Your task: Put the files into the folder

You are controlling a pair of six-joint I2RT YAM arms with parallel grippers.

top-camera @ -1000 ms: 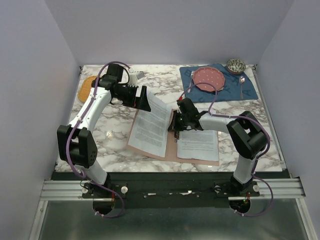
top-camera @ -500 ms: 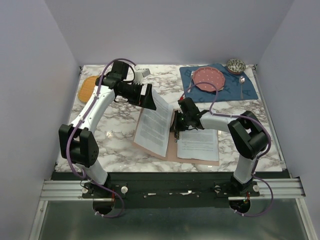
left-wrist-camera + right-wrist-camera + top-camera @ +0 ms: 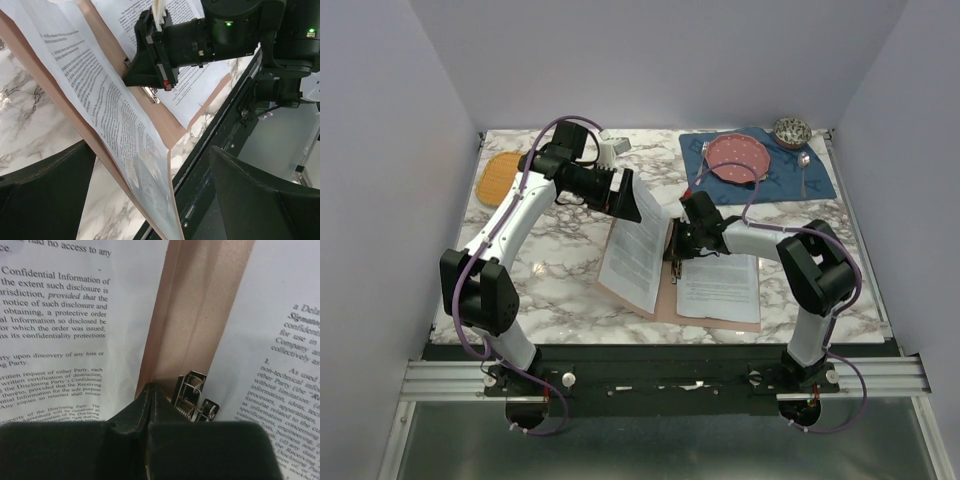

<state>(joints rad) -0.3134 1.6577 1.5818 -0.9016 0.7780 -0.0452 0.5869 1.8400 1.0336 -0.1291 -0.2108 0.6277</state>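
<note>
The pinkish-brown folder (image 3: pixel 666 292) lies open near the table's front. One printed sheet (image 3: pixel 718 286) lies flat on its right half. The other sheet (image 3: pixel 638 255) lies against the left flap, which stands steeply tilted toward the right half. My left gripper (image 3: pixel 625 200) is at the flap's far corner. In the left wrist view its fingers (image 3: pixel 50 190) are spread wide, with the flap and sheet (image 3: pixel 107 117) leaning across the gap. My right gripper (image 3: pixel 677 250) is shut, its tip (image 3: pixel 151 386) pressing on the spine beside the metal clip (image 3: pixel 192 395).
A blue placemat (image 3: pixel 820 180) at the back right holds a pink plate (image 3: pixel 738 157), a fork (image 3: pixel 705 155) and a spoon (image 3: pixel 803 170). A small bowl (image 3: pixel 791 130) stands behind it. An orange woven mat (image 3: pixel 498 175) lies at the back left.
My left gripper has moved right and up, swinging the left flap and its sheet from a shallow tilt to a steep one. The right gripper has stayed at the spine.
</note>
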